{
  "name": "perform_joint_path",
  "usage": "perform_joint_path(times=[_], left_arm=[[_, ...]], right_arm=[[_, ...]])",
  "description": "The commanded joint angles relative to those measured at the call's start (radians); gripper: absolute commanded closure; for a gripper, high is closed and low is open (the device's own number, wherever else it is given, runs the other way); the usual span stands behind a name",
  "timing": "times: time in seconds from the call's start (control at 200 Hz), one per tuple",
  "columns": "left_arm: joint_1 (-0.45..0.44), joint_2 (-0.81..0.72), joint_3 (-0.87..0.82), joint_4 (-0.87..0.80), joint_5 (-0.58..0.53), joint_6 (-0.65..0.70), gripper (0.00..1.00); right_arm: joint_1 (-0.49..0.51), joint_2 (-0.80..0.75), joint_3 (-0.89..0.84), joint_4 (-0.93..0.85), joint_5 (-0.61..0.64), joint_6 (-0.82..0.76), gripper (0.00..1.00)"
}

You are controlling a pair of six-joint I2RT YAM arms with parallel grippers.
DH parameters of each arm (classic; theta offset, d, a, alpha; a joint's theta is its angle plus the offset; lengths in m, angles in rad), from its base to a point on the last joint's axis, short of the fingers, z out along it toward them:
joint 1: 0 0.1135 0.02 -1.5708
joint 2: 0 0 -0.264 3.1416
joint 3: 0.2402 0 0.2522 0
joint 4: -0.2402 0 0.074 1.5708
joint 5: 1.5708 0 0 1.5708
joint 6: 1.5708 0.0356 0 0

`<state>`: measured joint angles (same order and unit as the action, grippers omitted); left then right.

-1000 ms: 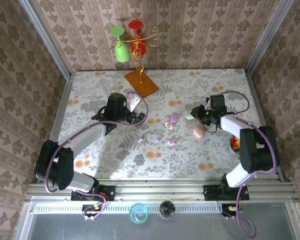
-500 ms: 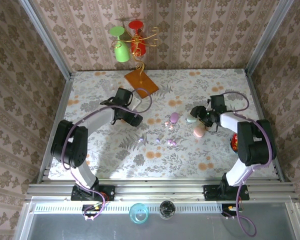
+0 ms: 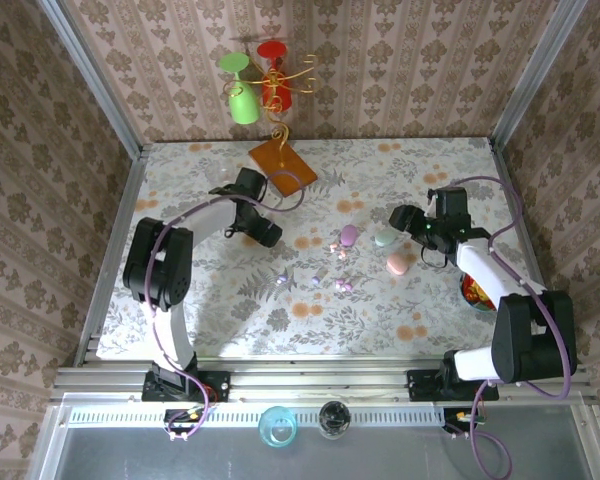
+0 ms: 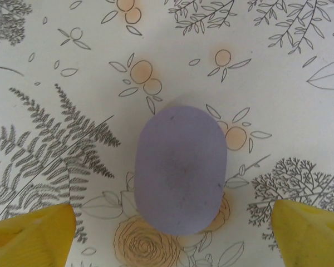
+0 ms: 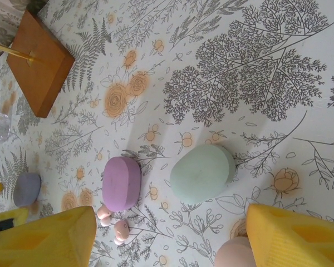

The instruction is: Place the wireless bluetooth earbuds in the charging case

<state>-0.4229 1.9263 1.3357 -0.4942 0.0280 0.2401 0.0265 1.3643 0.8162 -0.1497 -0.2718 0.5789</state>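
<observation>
brownish damask-striped wallpaper point(image 3: 400, 70) closes the 9, 12 and 3 o'clock sides around a floral-printed counter point(image 3: 230, 300), a metal rail point(image 3: 320, 378) at 6 o'clock.

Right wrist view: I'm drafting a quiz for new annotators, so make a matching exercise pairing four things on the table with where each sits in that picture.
Things:
1. mint case
2. mauve case
3. wooden base
4. pink earbuds

Places:
a. top left corner
b. near the centre of the picture
c. just below the mauve case
d. directly left of the mint case

Pairs: 1-b, 2-d, 3-a, 4-c
</observation>
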Motion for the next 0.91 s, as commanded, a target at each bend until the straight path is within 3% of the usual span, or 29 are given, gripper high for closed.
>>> perform_joint_path(times=[0.0, 0.285, 0.55, 0.775, 0.9], left_arm=[[0.004, 0.036, 0.053, -0.051, 0.027, 0.019, 0.14], [0.003, 0.082, 0.074, -0.052, 0.027, 0.019, 0.41], [0.003, 0.076, 0.067, -0.068, 0.038, 0.028, 0.59], [-0.003, -0.015, 0.011, -0.035, 0.039, 0.035, 0.63], [-0.052, -0.126, -0.062, 0.018, 0.058, 0.084, 0.63]], right_arm=[[-0.003, -0.035, -0.009, -0.034, 0.015, -0.022, 0.27], [-0.003, -0.048, -0.011, -0.025, -0.018, -0.008, 0.28], [-0.002, -0.08, -0.02, -0.037, -0.052, -0.003, 0.28], [0.021, -0.137, -0.03, -0.051, -0.143, 0.006, 0.28], [0.066, -0.131, -0.029, -0.045, -0.244, -0.002, 0.28]])
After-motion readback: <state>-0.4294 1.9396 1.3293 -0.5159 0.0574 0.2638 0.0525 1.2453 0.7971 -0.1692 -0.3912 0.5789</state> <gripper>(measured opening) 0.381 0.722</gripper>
